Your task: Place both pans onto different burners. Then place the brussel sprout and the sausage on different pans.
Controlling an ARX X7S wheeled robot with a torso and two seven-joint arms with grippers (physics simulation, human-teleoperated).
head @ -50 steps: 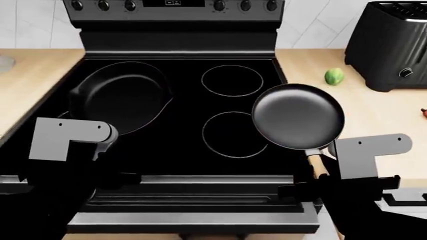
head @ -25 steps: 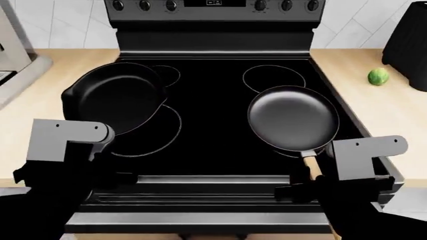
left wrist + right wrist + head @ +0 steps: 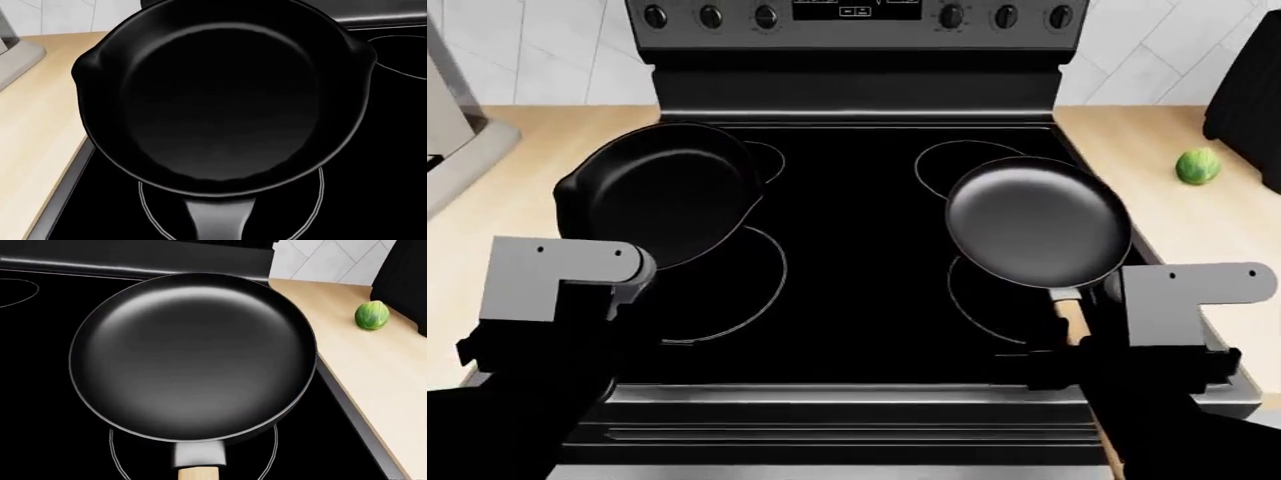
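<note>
The deep all-black cast-iron pan (image 3: 661, 190) hangs over the stove's left side, mostly above the front-left burner ring (image 3: 771, 285); it fills the left wrist view (image 3: 220, 100). My left gripper (image 3: 630, 288) holds its handle, fingers hidden. The smooth pan (image 3: 1037, 222) with the wooden handle (image 3: 1073, 318) hangs over the front-right burner ring (image 3: 958, 292); it also shows in the right wrist view (image 3: 190, 350). My right gripper (image 3: 1081, 330) holds that handle. The brussel sprout (image 3: 1197, 166) lies on the right counter, also in the right wrist view (image 3: 371, 315). The sausage is out of view.
The black glass cooktop (image 3: 854, 200) has rear burner rings at left (image 3: 771, 158) and right (image 3: 941, 158). A control panel with knobs (image 3: 854, 15) runs along the back. Wooden counters flank the stove (image 3: 521, 150). A black appliance (image 3: 1254, 80) stands at far right.
The head view has shifted over the stove. The smooth pan has moved right and a little back, now over the right burners. The cast-iron pan has barely moved.
</note>
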